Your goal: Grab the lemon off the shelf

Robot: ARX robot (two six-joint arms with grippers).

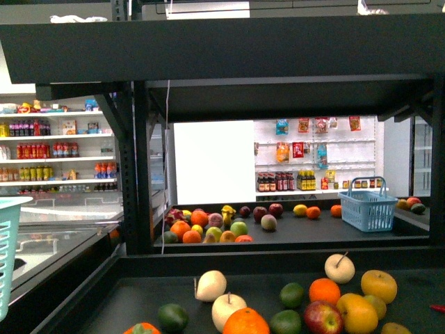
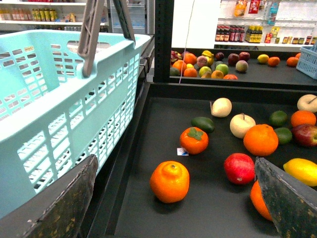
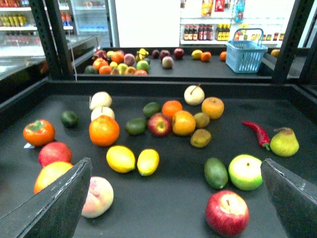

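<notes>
Two lemons (image 3: 120, 158) (image 3: 147, 161) lie side by side on the shelf's dark deck (image 3: 168, 208), among oranges and apples. My right gripper (image 3: 176, 160) is open above the deck, and the lemons rest just inside its left finger (image 3: 59, 203), untouched. The left wrist view shows one lemon (image 2: 302, 171) at the frame edge, beside the right finger (image 2: 290, 198). My left gripper (image 2: 174, 159) hangs open over an orange (image 2: 170, 181), holding nothing. Neither arm shows in the front view, only the shelf's black uprights (image 1: 140, 174).
A turquoise basket (image 2: 59, 74) stands against the deck's left rim. A red apple (image 3: 227, 212), lime (image 3: 216, 172), green apple (image 3: 245, 172), peach (image 3: 98, 197), chili (image 3: 257, 133) and pear (image 3: 284, 142) lie near the right gripper. A blue basket (image 1: 368, 202) sits on the far deck.
</notes>
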